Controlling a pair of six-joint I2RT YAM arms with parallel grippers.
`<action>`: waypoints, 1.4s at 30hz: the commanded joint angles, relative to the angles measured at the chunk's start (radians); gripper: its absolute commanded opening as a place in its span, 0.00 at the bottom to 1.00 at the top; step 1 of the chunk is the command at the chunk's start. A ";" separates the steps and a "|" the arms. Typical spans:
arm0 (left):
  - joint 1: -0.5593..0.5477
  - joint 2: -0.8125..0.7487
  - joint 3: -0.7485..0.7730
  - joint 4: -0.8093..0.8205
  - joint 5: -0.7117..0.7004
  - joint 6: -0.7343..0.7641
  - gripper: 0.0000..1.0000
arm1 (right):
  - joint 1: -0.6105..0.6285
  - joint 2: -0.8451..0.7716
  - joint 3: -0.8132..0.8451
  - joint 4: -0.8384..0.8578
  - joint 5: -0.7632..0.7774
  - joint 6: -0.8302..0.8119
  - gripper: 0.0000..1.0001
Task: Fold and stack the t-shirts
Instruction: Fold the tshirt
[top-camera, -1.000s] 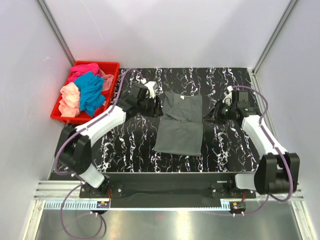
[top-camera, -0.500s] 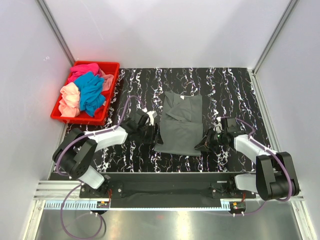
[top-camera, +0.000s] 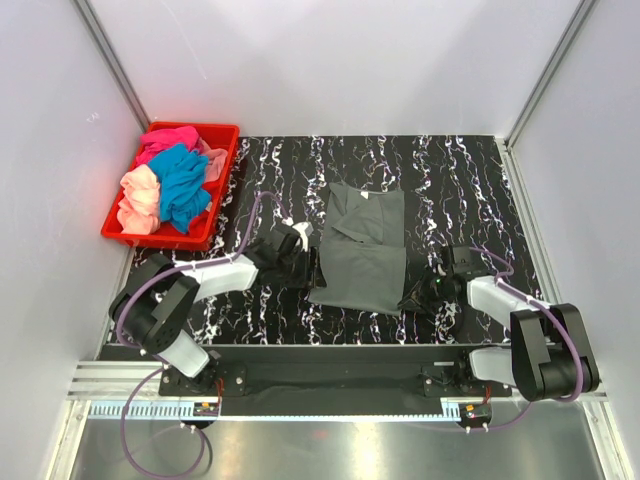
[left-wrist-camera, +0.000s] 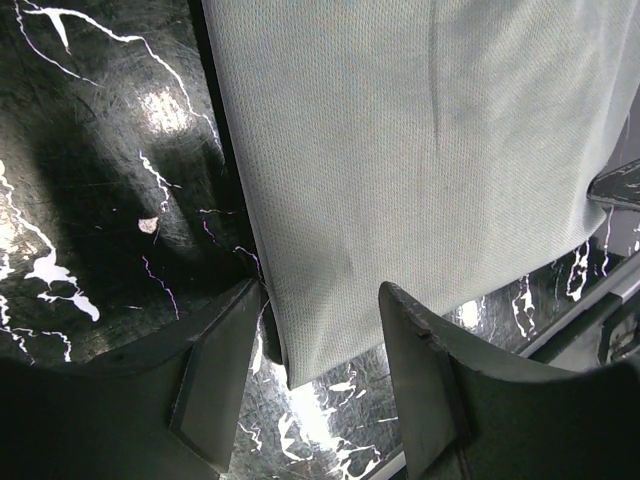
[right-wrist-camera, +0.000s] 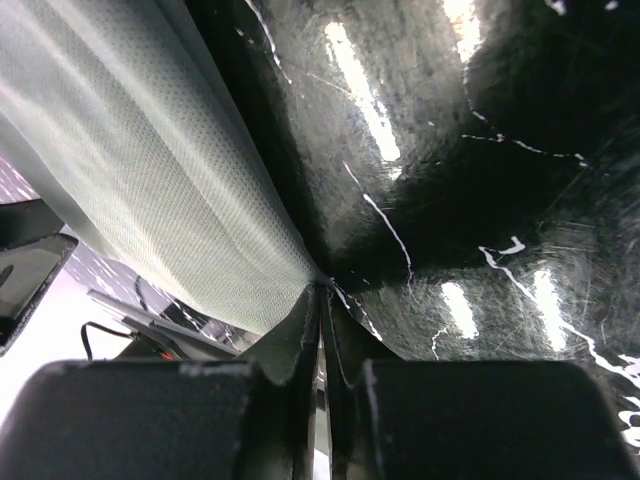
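A dark grey t-shirt (top-camera: 360, 250) lies folded into a long strip on the black marbled table (top-camera: 450, 170). My left gripper (top-camera: 310, 268) is low at its near left corner. In the left wrist view the gripper (left-wrist-camera: 320, 375) is open, and the cloth corner (left-wrist-camera: 310, 340) lies between the fingers. My right gripper (top-camera: 413, 298) is at the near right corner. In the right wrist view it (right-wrist-camera: 322, 300) is shut, pinching the shirt's edge (right-wrist-camera: 180, 200). Magenta-pink (top-camera: 165, 140), teal-blue (top-camera: 185, 185) and peach (top-camera: 140, 200) shirts lie bunched in the crate.
The red plastic crate (top-camera: 190, 127) stands at the far left corner of the table. White walls enclose the table on three sides. A metal rail (top-camera: 330, 365) runs along the near edge by the arm bases.
Both grippers have moved from beside the shirt's upper part toward me, down to its near corners. The right arm has drawn in low beside the hem.
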 joint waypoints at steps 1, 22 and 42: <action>-0.011 0.024 0.012 -0.041 -0.105 0.017 0.58 | 0.019 0.011 0.017 -0.018 0.098 0.036 0.08; -0.010 -0.224 -0.005 -0.212 0.008 0.083 0.70 | 0.041 -0.228 0.148 -0.337 0.035 -0.041 0.51; 0.019 -0.017 -0.100 0.018 0.010 -0.001 0.55 | 0.042 -0.154 0.005 -0.135 0.015 0.077 0.58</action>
